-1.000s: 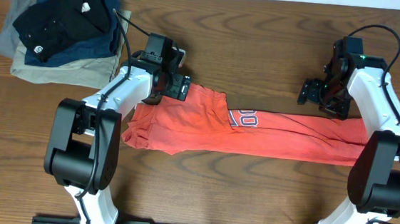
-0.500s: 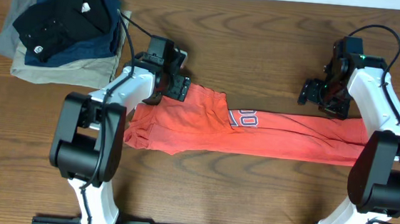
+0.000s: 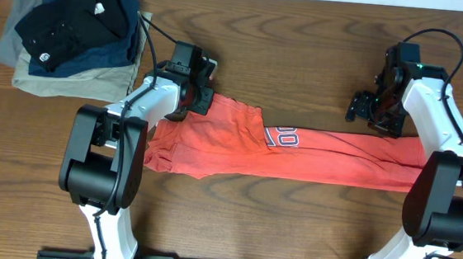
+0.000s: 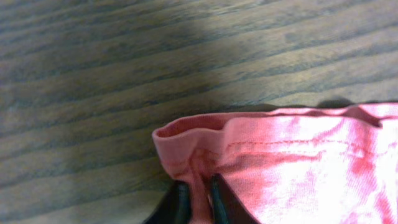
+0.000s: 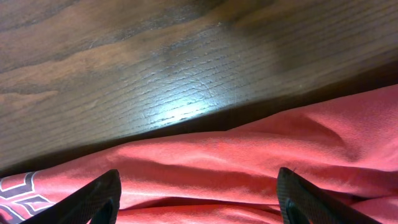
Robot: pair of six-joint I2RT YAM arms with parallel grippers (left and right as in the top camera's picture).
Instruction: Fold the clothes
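**Left pinching the shirt's corner, right spread over its other end**

The coral-red T-shirt (image 3: 328, 158) lies in a long, narrow band across the middle of the desk (image 3: 304, 52). Its bulkier, rumpled end is on my left and its flatter end runs out to my right. The dark blue lettering (image 3: 281, 137) shows near the middle of the band, along its far edge.

My left end effector (image 3: 198, 102) sits at the far corner of the shirt's left end. In the left wrist view its two dark fingers (image 4: 180, 202) are pressed together on the fabric. A fold of the stitched hem is caught between them, and the rolled edge of the cloth curls just past the tips onto the bare wood.

My right end effector (image 3: 366, 107) is at the far edge of the shirt's right end. Its fingers (image 5: 102, 199) are spread wide, with red cloth showing between them. The tips do not touch the fabric.

A pile of folded garments (image 3: 73, 34), black and navy on top of khaki and grey, sits at the far left corner of the desk, well apart from the shirt.
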